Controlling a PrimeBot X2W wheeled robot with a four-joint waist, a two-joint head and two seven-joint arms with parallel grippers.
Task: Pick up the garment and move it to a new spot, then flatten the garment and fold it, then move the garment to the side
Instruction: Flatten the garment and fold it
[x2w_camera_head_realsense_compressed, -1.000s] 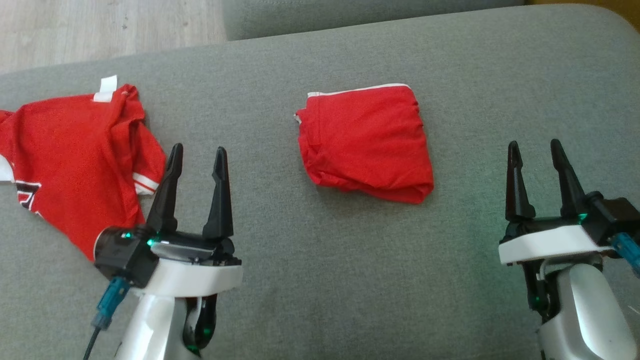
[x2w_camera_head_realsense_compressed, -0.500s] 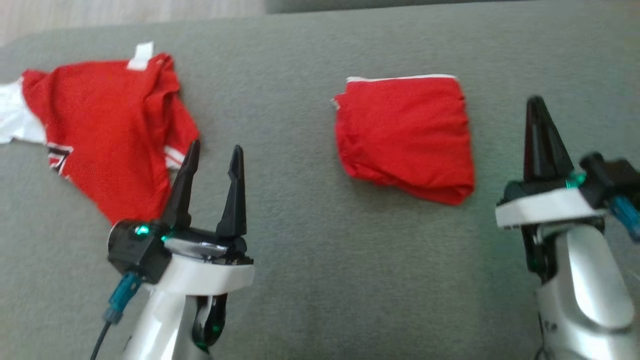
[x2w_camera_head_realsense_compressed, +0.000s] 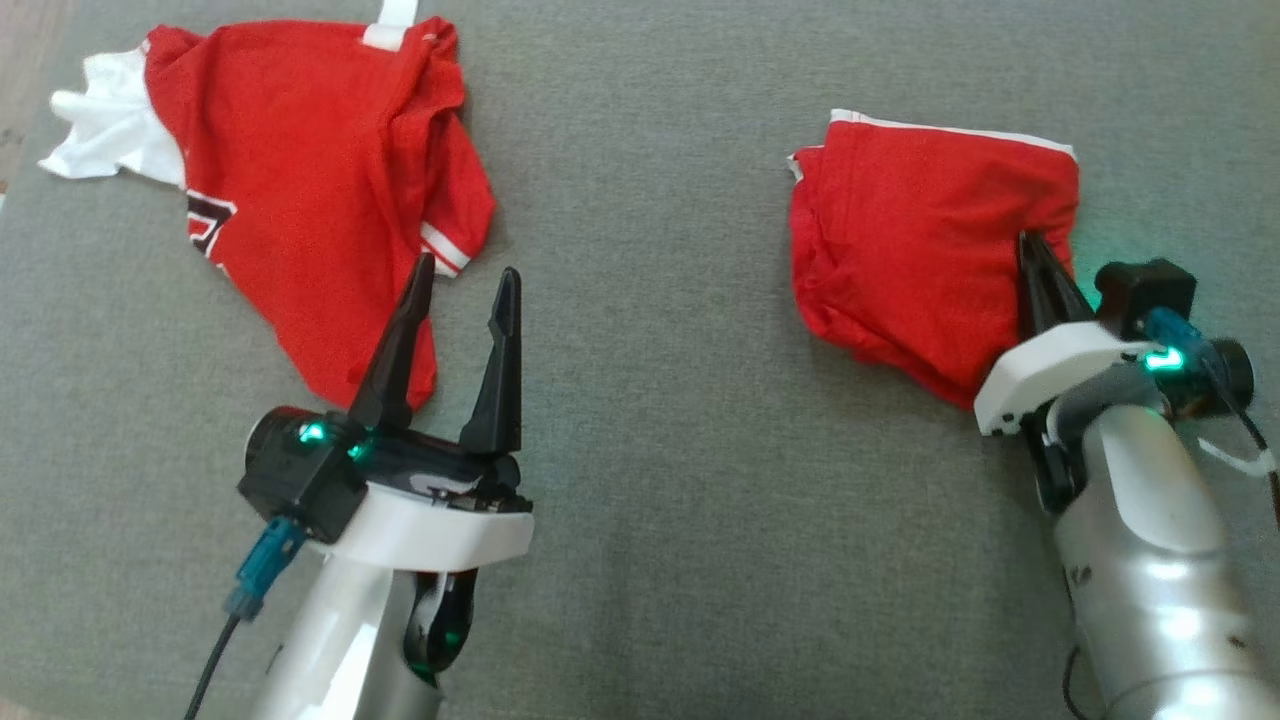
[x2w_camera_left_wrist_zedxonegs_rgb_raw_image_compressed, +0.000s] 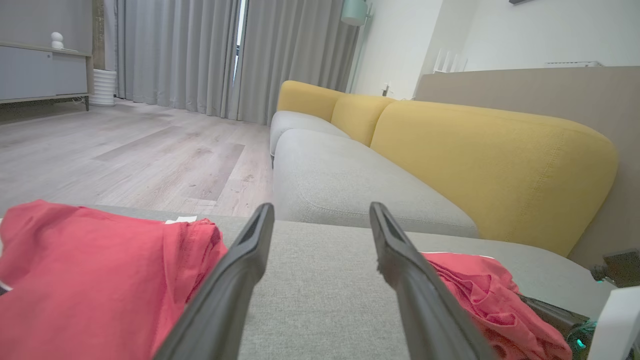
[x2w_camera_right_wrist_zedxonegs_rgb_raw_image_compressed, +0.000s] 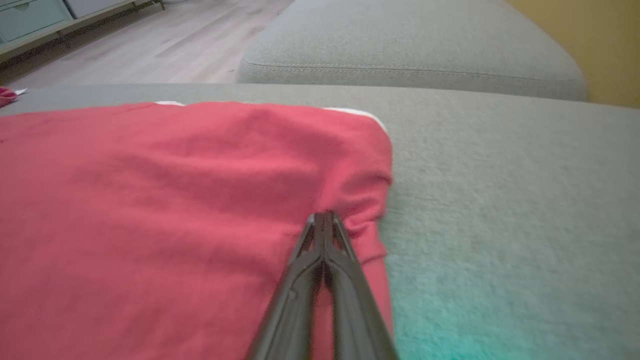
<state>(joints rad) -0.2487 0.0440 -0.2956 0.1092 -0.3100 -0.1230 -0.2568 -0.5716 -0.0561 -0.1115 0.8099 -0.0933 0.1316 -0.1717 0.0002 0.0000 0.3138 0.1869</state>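
Note:
A folded red garment (x2w_camera_head_realsense_compressed: 920, 250) with a white trim edge lies on the grey cushion (x2w_camera_head_realsense_compressed: 650, 450) at the right. My right gripper (x2w_camera_head_realsense_compressed: 1029, 242) is shut, and its joined tips rest on the fabric near the garment's right edge. In the right wrist view the closed fingers (x2w_camera_right_wrist_zedxonegs_rgb_raw_image_compressed: 324, 216) touch the garment (x2w_camera_right_wrist_zedxonegs_rgb_raw_image_compressed: 175, 200) where the cloth puckers. My left gripper (x2w_camera_head_realsense_compressed: 468, 268) is open, above the cushion by the lower tip of a spread red jersey (x2w_camera_head_realsense_compressed: 310, 180). The left wrist view shows its open fingers (x2w_camera_left_wrist_zedxonegs_rgb_raw_image_compressed: 321, 207) between the jersey (x2w_camera_left_wrist_zedxonegs_rgb_raw_image_compressed: 90, 270) and the folded garment (x2w_camera_left_wrist_zedxonegs_rgb_raw_image_compressed: 480, 295).
The red jersey has white sleeve trim and a white part at its far left. A second grey cushion (x2w_camera_left_wrist_zedxonegs_rgb_raw_image_compressed: 340, 180) and yellow backrests (x2w_camera_left_wrist_zedxonegs_rgb_raw_image_compressed: 490, 160) lie beyond. Wooden floor (x2w_camera_left_wrist_zedxonegs_rgb_raw_image_compressed: 125, 155) runs past the cushion's far edge.
The head camera has swung, shifting the whole picture rightward. My right gripper went from open to shut in the air, then moved left and down onto the folded garment's right edge. The left gripper stays open.

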